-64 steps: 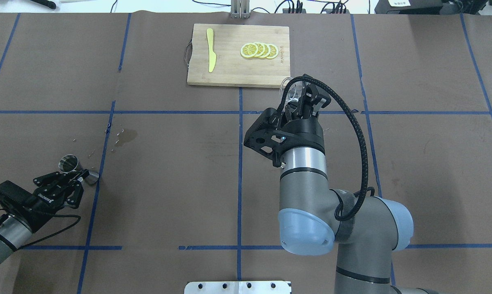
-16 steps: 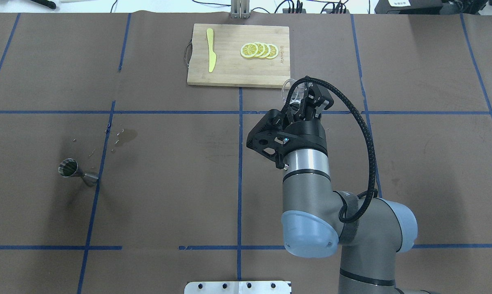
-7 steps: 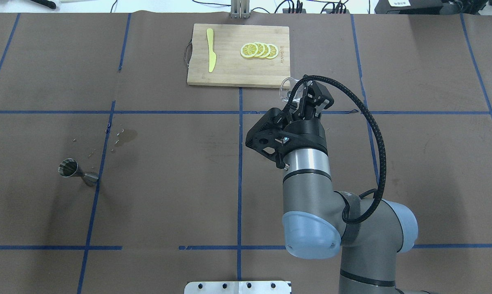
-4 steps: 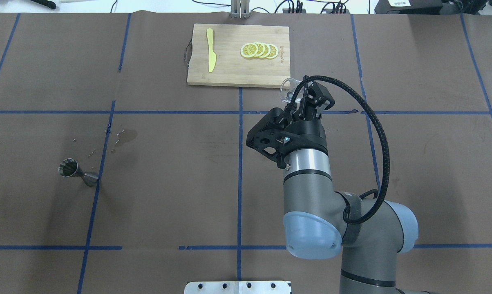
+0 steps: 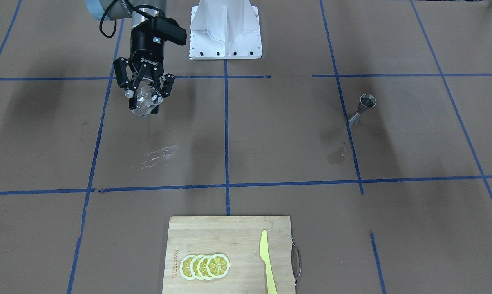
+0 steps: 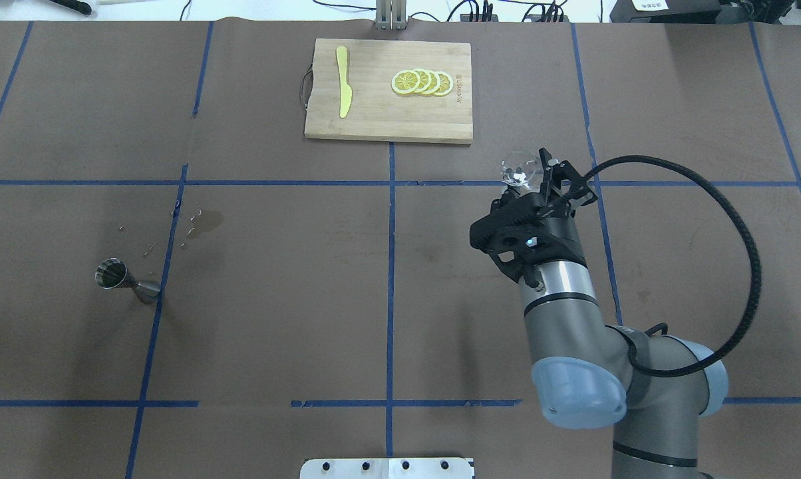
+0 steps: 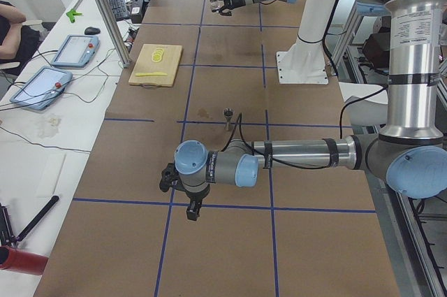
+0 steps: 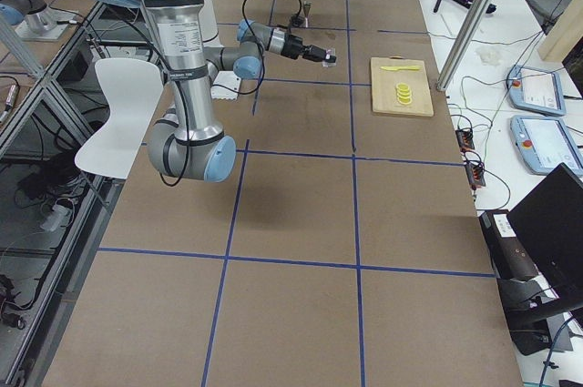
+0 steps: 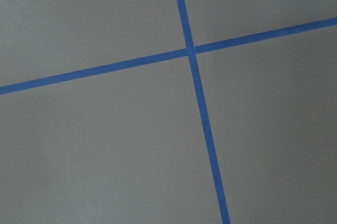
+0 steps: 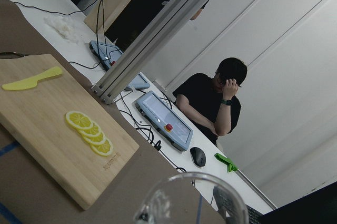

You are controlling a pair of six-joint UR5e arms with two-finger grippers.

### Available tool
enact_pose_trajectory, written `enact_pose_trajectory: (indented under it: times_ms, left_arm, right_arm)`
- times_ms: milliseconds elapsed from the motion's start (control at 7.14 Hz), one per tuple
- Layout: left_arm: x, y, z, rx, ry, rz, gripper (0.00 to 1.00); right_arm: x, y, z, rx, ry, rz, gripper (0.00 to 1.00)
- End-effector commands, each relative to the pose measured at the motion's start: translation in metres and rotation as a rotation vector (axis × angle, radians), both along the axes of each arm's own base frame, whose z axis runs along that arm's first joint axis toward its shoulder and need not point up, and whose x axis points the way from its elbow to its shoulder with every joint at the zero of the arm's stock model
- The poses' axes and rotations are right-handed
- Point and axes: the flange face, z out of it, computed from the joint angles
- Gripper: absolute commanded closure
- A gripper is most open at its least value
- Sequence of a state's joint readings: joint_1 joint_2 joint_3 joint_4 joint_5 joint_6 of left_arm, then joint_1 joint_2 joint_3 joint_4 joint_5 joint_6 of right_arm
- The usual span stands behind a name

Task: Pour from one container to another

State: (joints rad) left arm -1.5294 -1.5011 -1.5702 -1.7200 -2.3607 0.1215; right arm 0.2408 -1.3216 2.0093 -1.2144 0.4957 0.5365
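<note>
The clear glass tumbler [image 6: 520,169] hangs above the table, right of centre, tipped on its side, with my right gripper [image 6: 537,177] shut on it. From the front, the tumbler [image 5: 145,103] sits between the black fingers of that gripper [image 5: 146,99]. Its rim [image 10: 190,198] fills the bottom of the right wrist view. The steel jigger [image 6: 125,281] stands upright by itself far to the left, also visible from the front [image 5: 362,108]. My left gripper [image 7: 168,177] shows only in the exterior left view, well above the near table. I cannot tell its state.
A wooden cutting board [image 6: 374,120] with lemon slices [image 6: 422,82] and a yellow knife [image 6: 342,81] lies at the far middle. A wet stain [image 6: 204,223] marks the paper near the jigger. Operators' tablets [image 10: 164,121] and a seated person [image 10: 217,103] are beyond the table.
My right arm has swung right and back from the board's corner, carrying the tumbler, which has turned. Earlier, the left gripper left the jigger and went out of the overhead view.
</note>
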Motion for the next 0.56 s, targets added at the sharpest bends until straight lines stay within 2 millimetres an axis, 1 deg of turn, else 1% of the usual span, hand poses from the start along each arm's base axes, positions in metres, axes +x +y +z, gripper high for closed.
enact_pose_trajectory:
  times_ms: [0,140,280,420]
  left_arm:
    - [0.000,0.000,0.001,0.000,0.000,0.001,0.00]
    - [0.000,0.000,0.001,0.000,0.000,0.001,0.00]
    - [0.000,0.001,0.001,0.000,0.000,0.001,0.00]
    - [0.000,0.001,0.001,0.000,0.000,0.001,0.00]
  right_arm:
    - [0.036,0.011,0.078,-0.043,-0.180,-0.023,1.00]
    - [0.050,0.015,0.108,-0.067,-0.252,-0.002,1.00]
    - [0.054,0.018,0.128,-0.125,-0.461,0.022,1.00]
    - [0.051,0.019,0.153,-0.167,-0.527,0.031,1.00]
